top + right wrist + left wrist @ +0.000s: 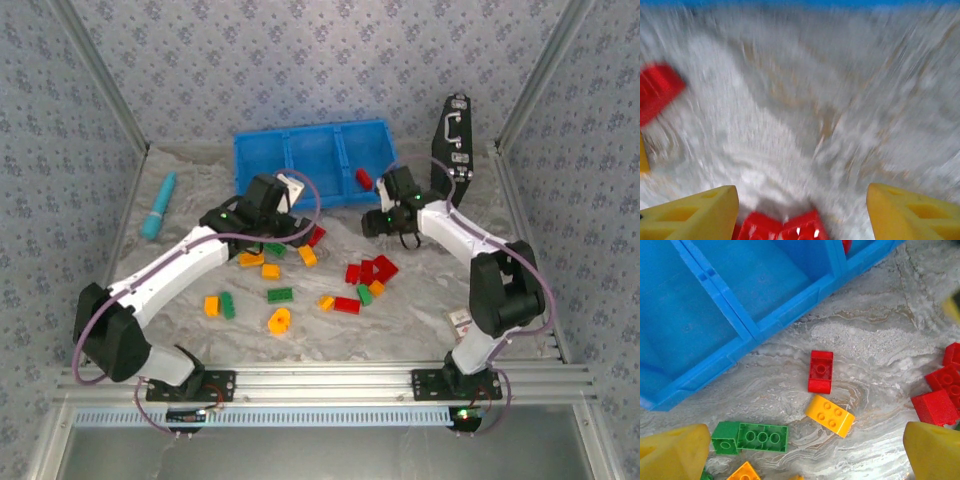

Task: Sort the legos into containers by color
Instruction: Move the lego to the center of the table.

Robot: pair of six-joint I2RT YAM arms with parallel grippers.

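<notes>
The blue tray (pixel 262 150) with three compartments lies at the back, and one red lego (pixel 363 178) lies in its right compartment. Red, green and orange-yellow legos are scattered on the marbled tabletop in front, with a red cluster (pixel 368 272) on the right. My left gripper (pixel 292 232) hovers open in front of the tray (pixel 715 315); a red brick (pixel 820 371), an orange-yellow brick (pixel 830 415) and a green brick (pixel 762 437) lie below it. My right gripper (pixel 375 222) is open, its view blurred, with a red brick (pixel 782 227) low between the fingers, apart from both.
A teal cylinder tool (pixel 158 205) lies at the left. A black case with metal latches (pixel 455 140) leans at the back right. A small white item (pixel 461 320) sits near the right arm's base. Patterned walls enclose the table.
</notes>
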